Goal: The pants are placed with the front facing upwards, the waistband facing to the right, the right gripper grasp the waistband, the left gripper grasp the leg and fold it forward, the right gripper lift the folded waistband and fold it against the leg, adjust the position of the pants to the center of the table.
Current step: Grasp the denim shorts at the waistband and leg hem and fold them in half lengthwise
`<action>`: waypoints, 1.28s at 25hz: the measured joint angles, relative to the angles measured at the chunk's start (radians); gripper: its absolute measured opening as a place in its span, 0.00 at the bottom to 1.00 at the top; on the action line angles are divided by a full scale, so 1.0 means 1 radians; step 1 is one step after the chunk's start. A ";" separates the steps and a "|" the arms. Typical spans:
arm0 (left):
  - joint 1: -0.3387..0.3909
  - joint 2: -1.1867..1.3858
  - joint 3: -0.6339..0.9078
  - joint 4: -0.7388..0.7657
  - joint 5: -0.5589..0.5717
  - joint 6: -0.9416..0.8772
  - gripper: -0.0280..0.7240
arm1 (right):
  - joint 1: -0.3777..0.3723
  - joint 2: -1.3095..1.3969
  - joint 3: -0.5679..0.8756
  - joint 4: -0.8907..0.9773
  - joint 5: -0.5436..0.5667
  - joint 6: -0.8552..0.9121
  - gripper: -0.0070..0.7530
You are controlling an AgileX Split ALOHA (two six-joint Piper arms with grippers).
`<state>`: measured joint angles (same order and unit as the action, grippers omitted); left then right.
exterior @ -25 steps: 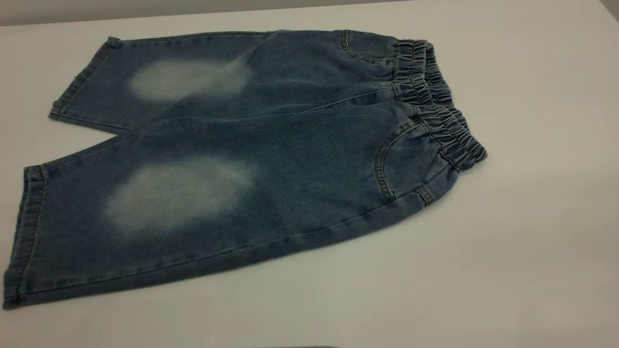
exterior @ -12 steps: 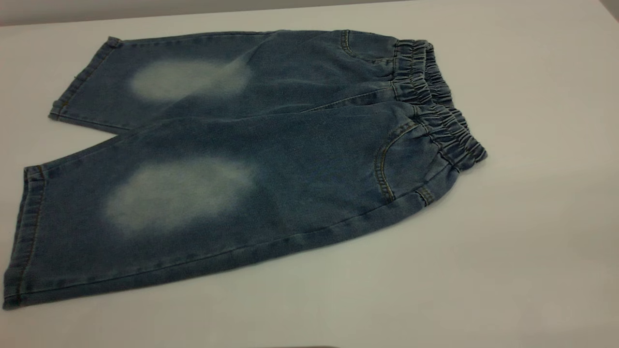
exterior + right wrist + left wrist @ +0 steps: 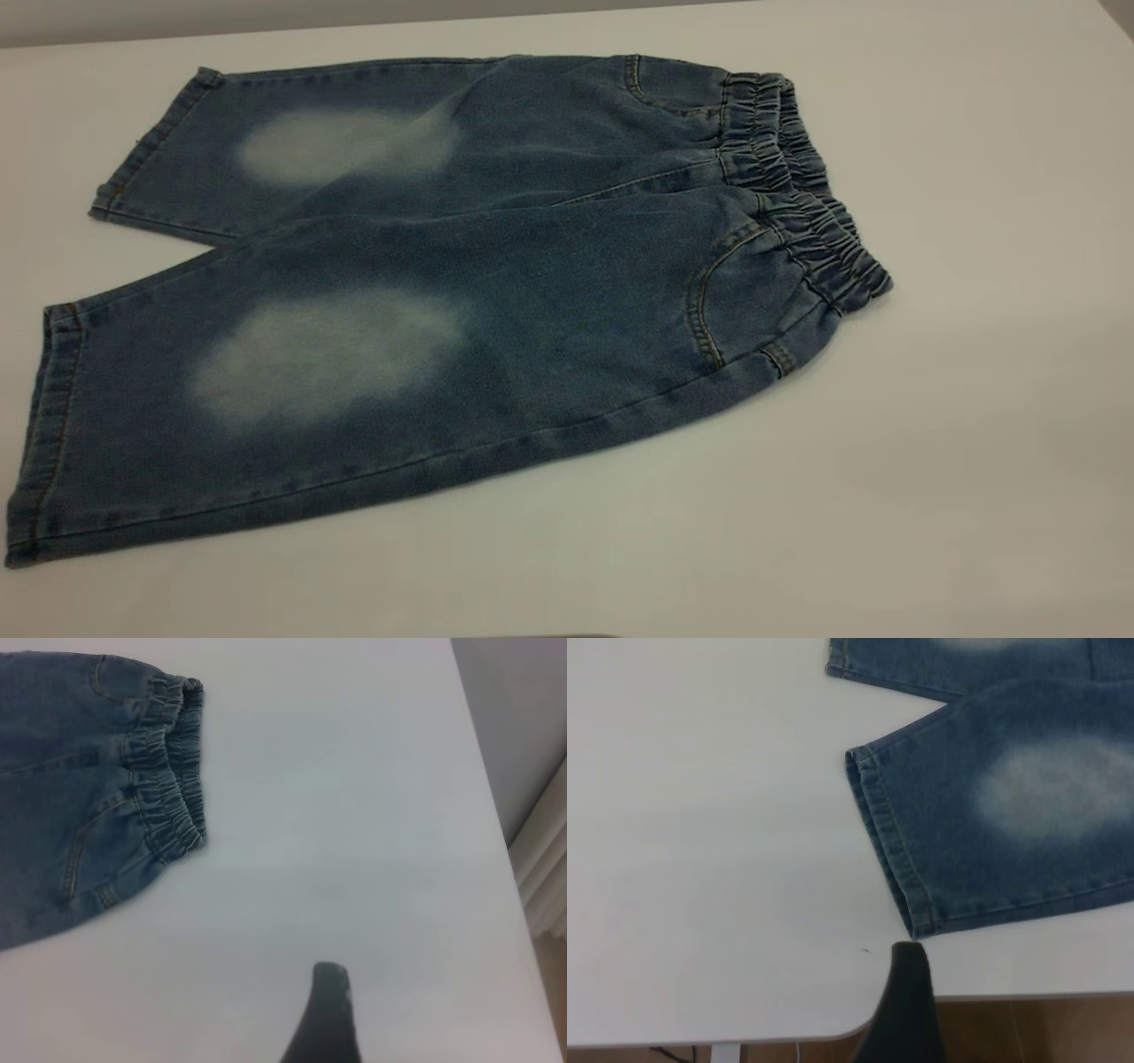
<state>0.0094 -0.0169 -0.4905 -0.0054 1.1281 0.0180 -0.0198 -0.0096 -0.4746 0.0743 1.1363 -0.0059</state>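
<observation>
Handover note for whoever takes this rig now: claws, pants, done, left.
Left claw: near the table's edge, just short of the near leg hem, touching nothing; open or shut cannot be told.
Right claw: over bare table, well clear of the waistband, holding nothing; opening unclear.
Pants: flat, front up, unfolded, waistband to the right, legs to the left.
Done: layout only.
Left: grasp waistband and leg, fold forward, fold waistband against the leg, centre the pants.
</observation>
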 joint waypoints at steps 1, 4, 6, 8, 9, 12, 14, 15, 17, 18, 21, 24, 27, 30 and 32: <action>0.000 0.000 0.000 0.000 0.000 0.000 0.82 | 0.000 0.000 0.000 0.000 0.000 0.000 0.74; 0.000 0.000 0.000 0.000 0.000 0.000 0.82 | 0.000 0.000 0.000 0.000 0.000 0.000 0.74; 0.000 0.000 0.000 0.000 0.000 0.000 0.82 | 0.000 0.000 0.000 0.001 0.000 0.000 0.74; 0.000 0.000 0.000 0.000 0.000 0.000 0.82 | 0.000 0.000 0.000 0.006 0.000 0.000 0.74; 0.000 0.000 0.000 0.000 0.000 0.000 0.82 | 0.000 0.000 0.000 0.009 0.000 0.000 0.74; 0.000 0.000 0.000 0.000 0.000 0.000 0.82 | 0.000 0.000 0.000 0.027 0.000 0.000 0.74; 0.000 0.000 0.000 0.000 0.000 0.000 0.82 | 0.000 0.000 0.000 0.032 0.000 0.000 0.74; 0.000 0.000 0.000 0.000 0.000 0.000 0.82 | 0.000 0.000 0.000 0.035 0.000 0.000 0.74; 0.000 0.000 0.000 0.000 0.000 0.000 0.82 | 0.000 0.000 0.000 0.044 0.000 0.000 0.74; 0.000 0.000 0.000 0.000 0.000 0.000 0.82 | 0.000 0.000 0.000 0.048 0.000 0.000 0.74; 0.000 0.000 0.000 0.000 0.000 0.000 0.82 | 0.000 0.000 0.000 0.061 0.000 0.000 0.74; 0.000 0.000 0.000 -0.002 0.000 0.000 0.82 | 0.000 0.000 0.000 0.069 0.000 0.000 0.74; 0.000 0.000 0.000 -0.008 0.000 0.000 0.82 | 0.000 0.000 0.000 0.069 0.000 0.000 0.74; 0.000 0.000 0.000 -0.019 0.000 0.000 0.82 | 0.000 0.000 0.000 0.075 0.000 0.000 0.74; 0.000 0.000 0.000 -0.022 0.000 0.001 0.82 | 0.000 0.000 0.000 0.076 0.000 0.000 0.74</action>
<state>0.0094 -0.0169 -0.4905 -0.0274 1.1281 0.0193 -0.0198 -0.0096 -0.4746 0.1502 1.1363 -0.0059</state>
